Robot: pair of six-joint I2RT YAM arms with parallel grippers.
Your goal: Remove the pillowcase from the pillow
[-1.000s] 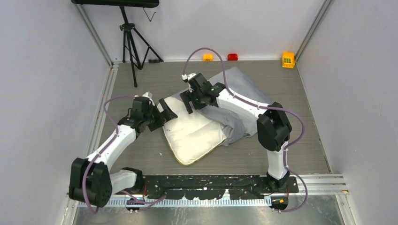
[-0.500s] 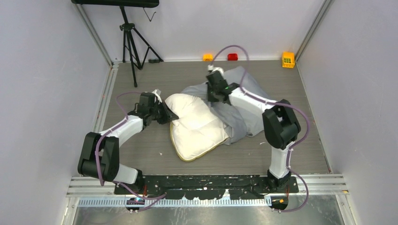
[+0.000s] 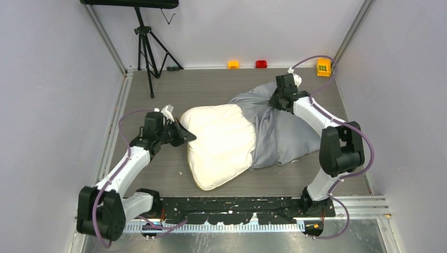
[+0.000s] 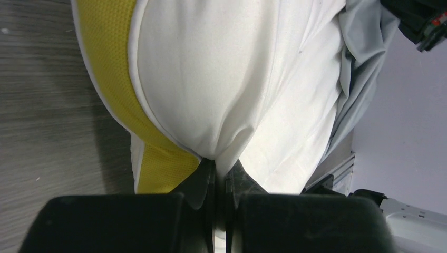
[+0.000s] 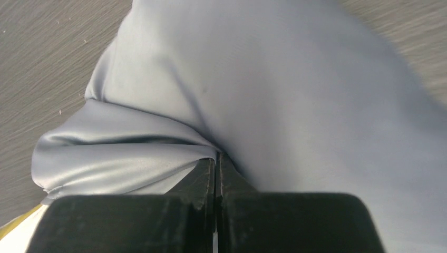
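Two grips oppose each other. My left gripper point(image 4: 220, 168) has its jaws pinched shut on the left corner of the pillow point(image 3: 221, 139) (to pin it, I'd say). Only the pillow's right edge is still in or under the pillowcase point(image 3: 282, 134), and on the bunched middle of that cloth my right gripper point(image 5: 217, 158) is clamped tight. Beyond the pillow, bare bench point(image 3: 174, 84) leaves some room, I judge, to draw the cover off before the back wall.
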